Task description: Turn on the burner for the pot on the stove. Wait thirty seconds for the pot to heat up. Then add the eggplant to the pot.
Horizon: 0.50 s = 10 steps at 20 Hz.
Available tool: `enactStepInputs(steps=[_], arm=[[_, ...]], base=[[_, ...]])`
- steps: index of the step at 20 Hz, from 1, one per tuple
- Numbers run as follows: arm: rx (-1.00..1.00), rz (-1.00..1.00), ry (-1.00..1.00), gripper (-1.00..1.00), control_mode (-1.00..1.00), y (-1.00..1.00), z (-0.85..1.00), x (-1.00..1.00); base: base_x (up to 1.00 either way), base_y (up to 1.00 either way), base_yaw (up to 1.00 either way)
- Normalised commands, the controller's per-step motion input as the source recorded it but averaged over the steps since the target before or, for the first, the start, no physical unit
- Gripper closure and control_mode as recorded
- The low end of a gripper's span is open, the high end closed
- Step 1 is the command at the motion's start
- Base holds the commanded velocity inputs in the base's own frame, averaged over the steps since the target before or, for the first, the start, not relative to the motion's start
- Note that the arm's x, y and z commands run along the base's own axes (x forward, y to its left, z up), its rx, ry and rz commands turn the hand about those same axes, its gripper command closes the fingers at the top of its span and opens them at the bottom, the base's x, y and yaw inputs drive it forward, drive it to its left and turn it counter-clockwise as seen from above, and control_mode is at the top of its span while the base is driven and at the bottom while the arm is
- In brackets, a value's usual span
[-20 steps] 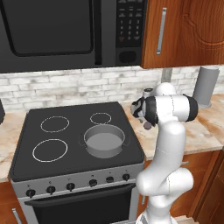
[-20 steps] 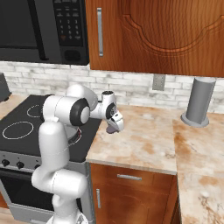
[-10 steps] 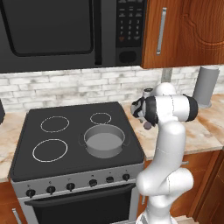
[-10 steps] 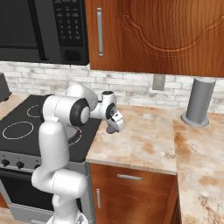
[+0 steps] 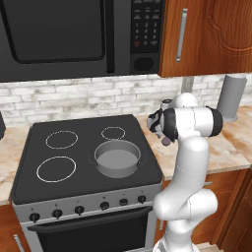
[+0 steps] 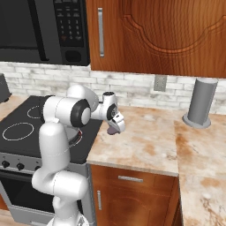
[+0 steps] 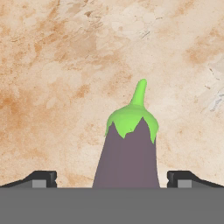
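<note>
Gripper (image 7: 112, 179) spread wide over eggplant (image 7: 127, 155), fingertips (image 7: 43, 178) apart from it, on counter (image 6: 145, 141) right of stove (image 5: 29, 162); pot (image 5: 117, 158) near stove's right edge.

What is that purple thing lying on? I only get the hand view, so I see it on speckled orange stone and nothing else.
Observer: The eggplant lies on a marble counter, just right of a black stove.
Operator: Is anything on that stove?
Observer: A short grey pot sits on the front right ring, with nothing in it.
Operator: Is the robot high above the eggplant or low?
Observer: Low. The white arm bends down so the jaws hang just above the counter.
</note>
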Motion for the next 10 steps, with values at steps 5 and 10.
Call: enactStepInputs(steps=[5,10], arm=[[0.0,0.0,0.0,-1.0,-1.0,0.0,0.0,0.0],[0.0,0.0,0.0,-1.0,-1.0,0.0,0.0,0.0]], base=[[0.0,0.0,0.0],[0.0,0.0,0.0]])
